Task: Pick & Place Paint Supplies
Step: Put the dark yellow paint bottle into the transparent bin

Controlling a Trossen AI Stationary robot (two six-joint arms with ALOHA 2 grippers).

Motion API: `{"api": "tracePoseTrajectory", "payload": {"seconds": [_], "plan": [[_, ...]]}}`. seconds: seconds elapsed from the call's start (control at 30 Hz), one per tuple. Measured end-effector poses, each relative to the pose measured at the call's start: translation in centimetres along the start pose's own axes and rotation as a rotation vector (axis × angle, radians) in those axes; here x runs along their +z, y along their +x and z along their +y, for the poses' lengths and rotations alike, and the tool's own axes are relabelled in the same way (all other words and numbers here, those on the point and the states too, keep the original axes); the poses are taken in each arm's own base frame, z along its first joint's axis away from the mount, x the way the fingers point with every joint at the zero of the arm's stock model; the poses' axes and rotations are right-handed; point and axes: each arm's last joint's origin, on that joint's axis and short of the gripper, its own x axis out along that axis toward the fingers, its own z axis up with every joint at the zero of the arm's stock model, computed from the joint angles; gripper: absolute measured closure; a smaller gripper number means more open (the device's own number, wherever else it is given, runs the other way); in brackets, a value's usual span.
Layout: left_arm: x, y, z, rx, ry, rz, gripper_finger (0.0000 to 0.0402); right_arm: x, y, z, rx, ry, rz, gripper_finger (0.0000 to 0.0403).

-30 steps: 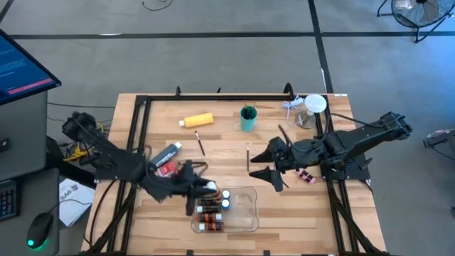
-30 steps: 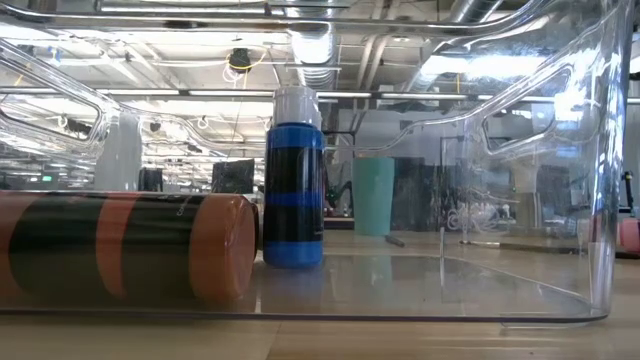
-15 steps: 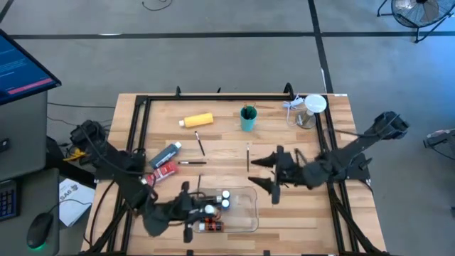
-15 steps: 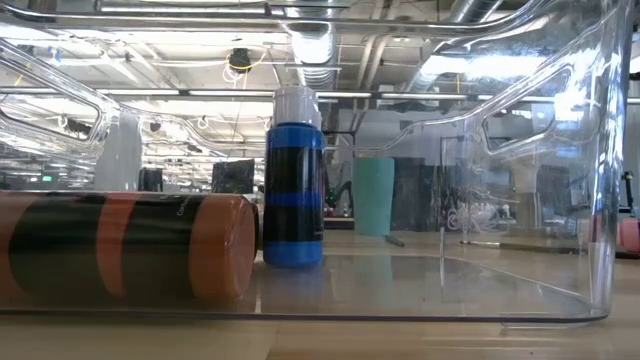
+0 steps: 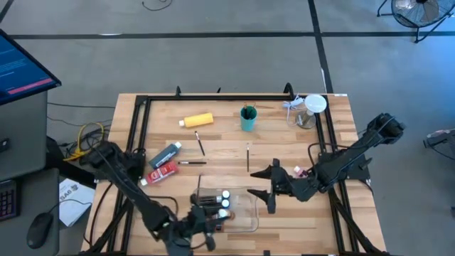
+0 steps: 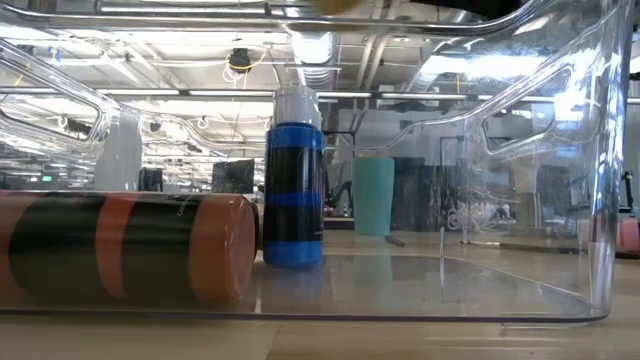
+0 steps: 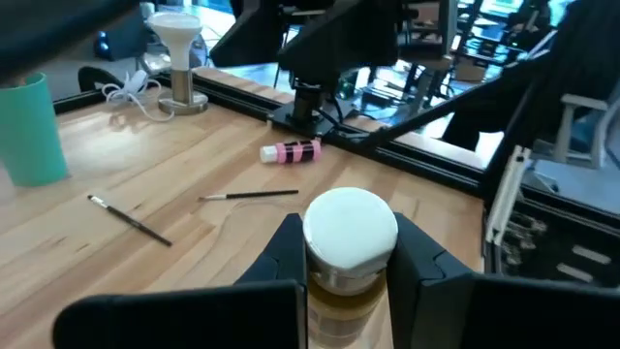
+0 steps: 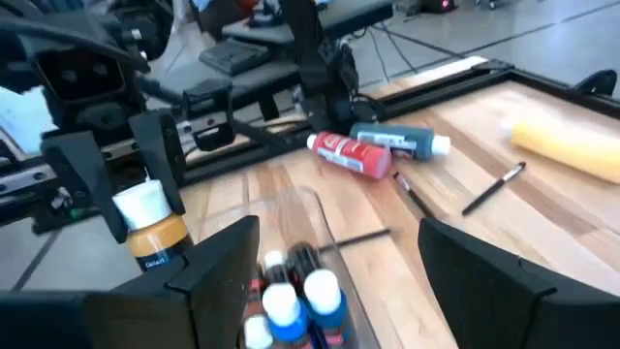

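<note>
Grey floor (image 5: 213,64), ceiling lights (image 6: 180,45), monitor (image 5: 18,67).

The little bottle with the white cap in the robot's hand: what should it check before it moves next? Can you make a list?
1. Left gripper shut on the white-capped bottle: ok.
2. Bottle upright in the fingers: ok.
3. Clear tray has bare floor on its right side: ok.
4. Right gripper open and holding nothing: ok.
5. Right gripper away from the tray: not ok, it hangs at the tray's right edge.
6. Bottle's height above the tray: ok.
</note>
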Motion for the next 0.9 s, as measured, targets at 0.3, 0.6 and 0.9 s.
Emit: {"api": "tracePoseTrajectory", "payload": {"seconds": [0.3,0.6,0.9], "plan": [[-1.1,-0.3,-0.9,0.032,0.067,0.050,0.0371,-1.8,-0.7,-0.1,0.018,-0.061,0.040,0.0127],[-2.6,-0.7,-0.6,0.042,0.099,0.095,0.0371,-1.8,-0.7,-0.1,0.003,-0.084,0.028,0.0126],[-4.2,0.9,-0.4,0.029,0.127,0.174,0.0371,-1.8,-0.7,-0.1,0.000,-0.087,0.028,0.0127]]}}
